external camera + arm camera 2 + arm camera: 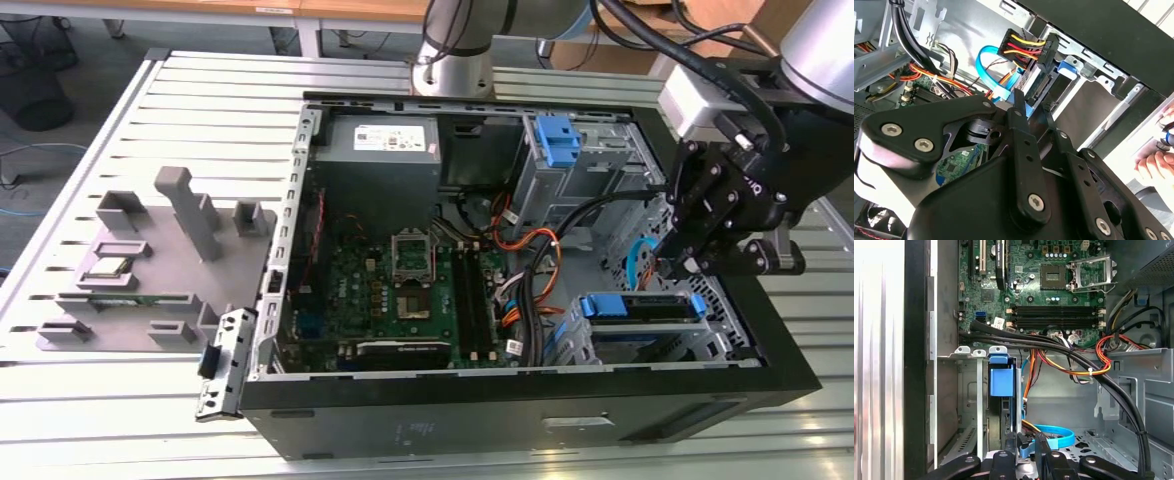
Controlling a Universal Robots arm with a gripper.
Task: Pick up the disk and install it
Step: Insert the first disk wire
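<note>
The disk (641, 306), a drive in a blue carrier, sits in the lower bay at the exterior view's right, inside the open computer case (534, 390). In the first wrist view the disk (1002, 382) stands on edge between the bay's metal rails, blue tab up. My gripper (678, 268) hangs just above the bay's outer end. In both wrist views its fingers stand a narrow gap apart: gripper (1031, 101), gripper (1030, 439). They are beside the disk rather than around it, and I see nothing between them. A black power connector (1040, 57) with coloured wires and a blue data cable (996, 75) lie right beyond the fingertips.
Thick black cables (1079, 352) cross the case beside the bay. The motherboard (400, 290), a grey power supply (384, 140) and another blue bracket (558, 140) fill the case. A grey fixture (147, 260) stands on the slatted table. A person's hand (1154, 162) is outside the case.
</note>
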